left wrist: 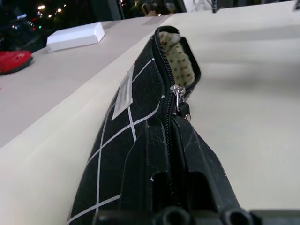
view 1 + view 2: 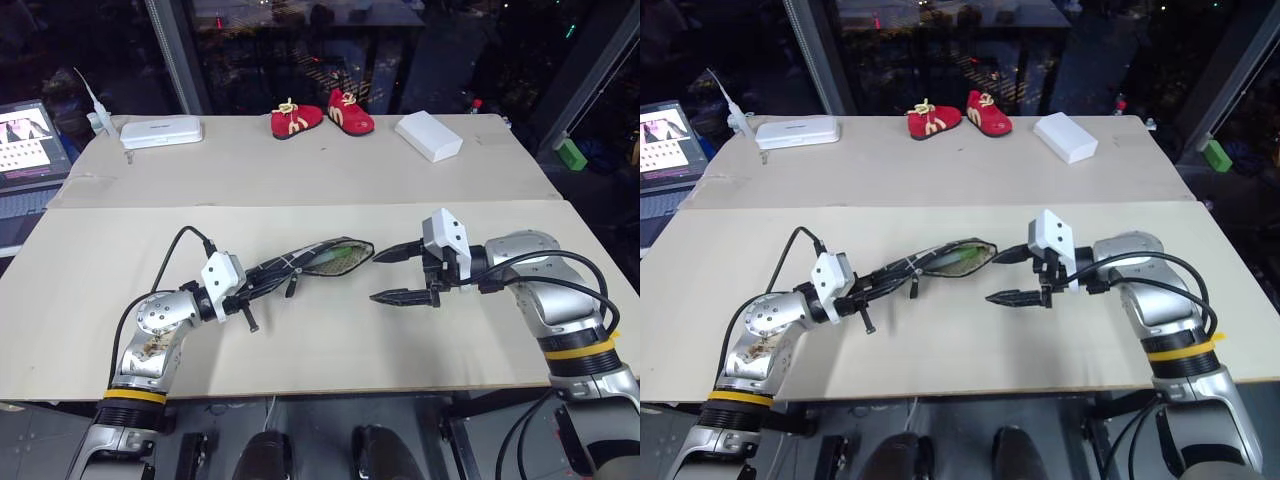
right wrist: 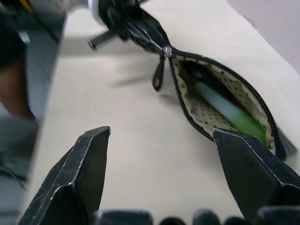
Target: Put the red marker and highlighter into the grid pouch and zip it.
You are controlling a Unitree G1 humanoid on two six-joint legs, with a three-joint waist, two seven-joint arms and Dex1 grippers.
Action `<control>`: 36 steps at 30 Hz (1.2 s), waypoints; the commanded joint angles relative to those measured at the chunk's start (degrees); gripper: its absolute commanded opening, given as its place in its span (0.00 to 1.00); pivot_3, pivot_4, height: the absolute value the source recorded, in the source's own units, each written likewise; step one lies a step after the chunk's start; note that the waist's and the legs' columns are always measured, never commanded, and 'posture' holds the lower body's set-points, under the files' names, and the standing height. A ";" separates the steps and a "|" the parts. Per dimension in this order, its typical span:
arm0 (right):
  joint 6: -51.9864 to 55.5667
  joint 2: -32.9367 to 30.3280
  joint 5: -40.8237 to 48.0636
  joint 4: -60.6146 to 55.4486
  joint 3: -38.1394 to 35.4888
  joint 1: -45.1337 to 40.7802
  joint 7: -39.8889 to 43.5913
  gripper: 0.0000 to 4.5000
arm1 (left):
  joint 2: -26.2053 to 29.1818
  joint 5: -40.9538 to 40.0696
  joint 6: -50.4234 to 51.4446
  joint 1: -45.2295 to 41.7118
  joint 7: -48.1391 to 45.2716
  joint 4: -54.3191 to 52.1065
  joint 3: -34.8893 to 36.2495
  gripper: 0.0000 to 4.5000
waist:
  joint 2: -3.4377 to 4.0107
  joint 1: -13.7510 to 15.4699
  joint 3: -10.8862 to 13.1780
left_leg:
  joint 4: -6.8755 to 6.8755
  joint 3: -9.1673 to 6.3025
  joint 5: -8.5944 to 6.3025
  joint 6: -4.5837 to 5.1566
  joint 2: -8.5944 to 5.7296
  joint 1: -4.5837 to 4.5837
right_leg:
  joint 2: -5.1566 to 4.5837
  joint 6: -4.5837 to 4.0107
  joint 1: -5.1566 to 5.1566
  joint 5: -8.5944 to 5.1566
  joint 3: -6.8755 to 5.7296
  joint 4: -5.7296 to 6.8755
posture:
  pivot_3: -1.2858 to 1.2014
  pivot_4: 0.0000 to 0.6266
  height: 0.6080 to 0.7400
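From the head camera, the left gripper [image 2: 262, 281] is clenched on the closed end of the grid pouch [image 2: 318, 259], holding it over the middle of the bench [image 2: 330, 340], nearer the front edge, while the right gripper [image 2: 400, 273], fingers spread and holding nothing, sits just beside the pouch's open mouth. The left wrist view looks along the pouch's zipper, with the slider partway and the dotted lining showing at the open far end. In the right wrist view, the gaping pouch holds the highlighter [image 3: 228, 112], pale with a green end, and the red marker [image 3: 240, 105] lies beside it, mostly hidden.
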 commanded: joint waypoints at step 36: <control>17.42 25.70 -7.93 3.04 10.41 -8.20 -29.07 0.19 | -1.15 -0.60 -0.99 -0.71 0.59 -0.66 0.09 0.00 | 0.00 -0.46 0.00 | 0.01 -0.07 0.02 -0.04 -0.02 -0.16 | 0.01 0.02 -0.09 -0.01 -0.08 0.00 | 0.52 0.24 1.00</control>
